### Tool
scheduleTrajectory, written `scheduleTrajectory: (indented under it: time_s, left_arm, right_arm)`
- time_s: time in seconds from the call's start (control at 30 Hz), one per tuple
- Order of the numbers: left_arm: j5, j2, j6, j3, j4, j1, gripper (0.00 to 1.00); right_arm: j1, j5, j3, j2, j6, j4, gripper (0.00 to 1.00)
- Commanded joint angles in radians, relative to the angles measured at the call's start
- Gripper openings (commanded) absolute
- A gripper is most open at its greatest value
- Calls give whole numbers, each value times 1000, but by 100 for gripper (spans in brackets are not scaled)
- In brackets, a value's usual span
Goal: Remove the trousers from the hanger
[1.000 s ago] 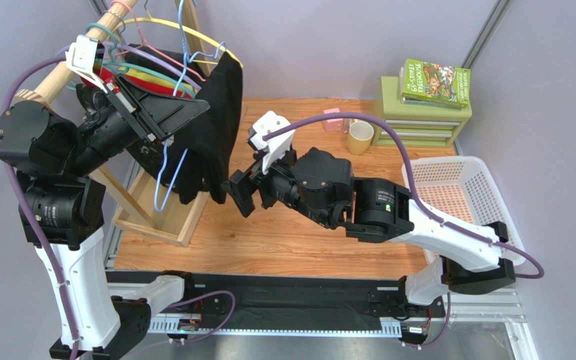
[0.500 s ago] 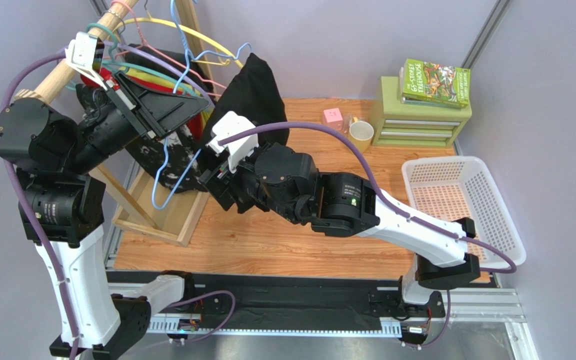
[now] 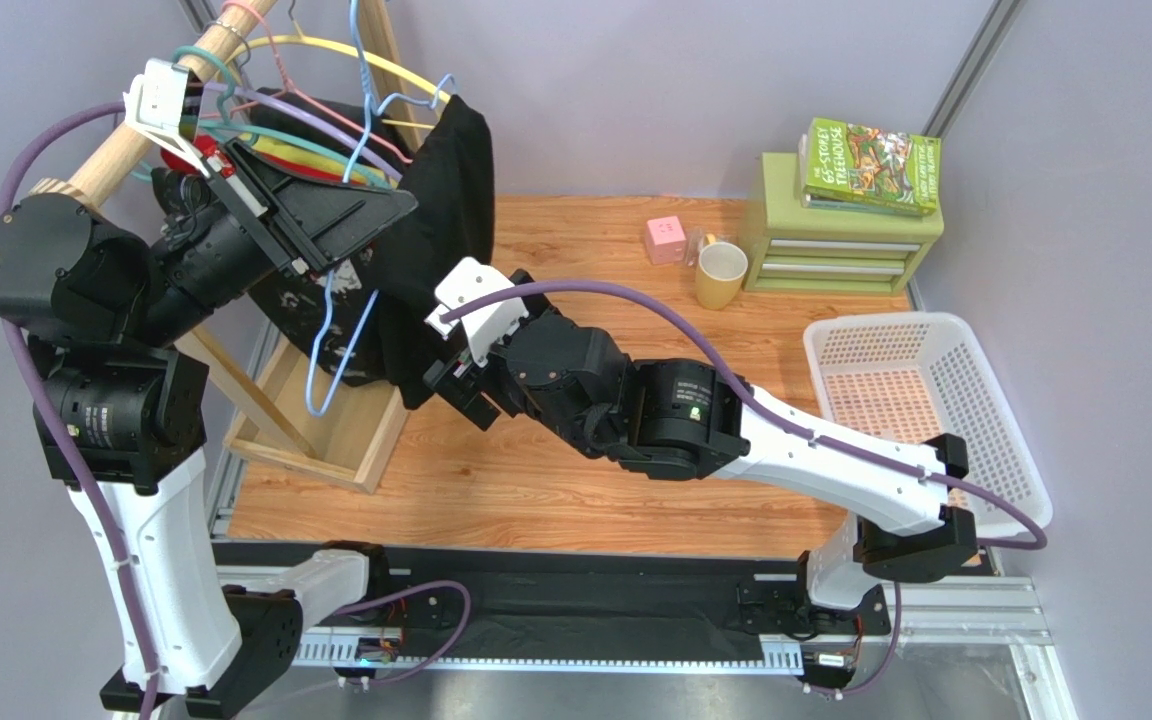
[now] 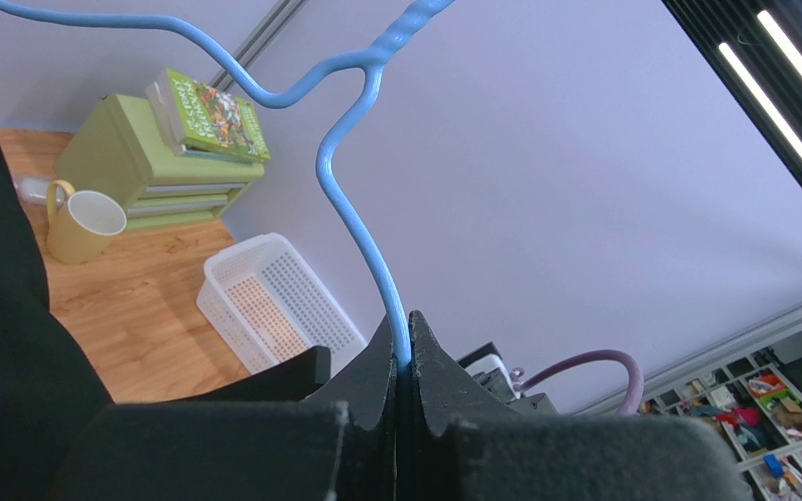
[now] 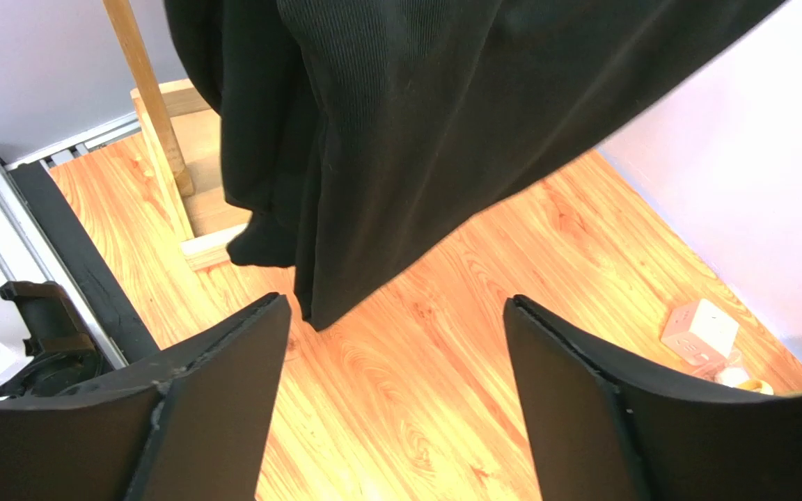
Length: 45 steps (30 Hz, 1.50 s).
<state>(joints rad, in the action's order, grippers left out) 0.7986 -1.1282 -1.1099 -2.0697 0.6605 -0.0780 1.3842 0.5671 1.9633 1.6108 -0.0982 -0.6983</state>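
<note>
The right claw [image 5: 397, 313] gapes released just short of the hem of the trousers [image 5: 426, 104], soft, light black cloth that should slide freely if pinched at a thick fold there, draped over the hanger [image 4: 358, 209] whose wire the left claw [image 4: 403, 350] clenches.

Left hand [image 4: 403, 360] clamped, raised high; right hand [image 5: 395, 308] fingers spread.
</note>
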Motion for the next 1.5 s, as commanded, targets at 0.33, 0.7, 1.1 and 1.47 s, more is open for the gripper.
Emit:
scheduleTrajectory:
  time_s: [0.33, 0.7, 1.1, 1.47]
  left_arm:
    - [1, 11, 24, -47, -130, 1, 0]
    - [8, 13, 22, -47, -128, 1, 0]
    - [11, 13, 25, -46, -122, 1, 0]
    - [16, 11, 25, -43, -119, 1, 0]
  right_arm:
    - [-13, 89, -24, 23, 29, 151, 85]
    - [-40, 160, -78, -9, 58, 149, 82]
    - [-68, 169, -116, -37, 49, 155, 83]
    - [-114, 120, -145, -78, 34, 148, 86]
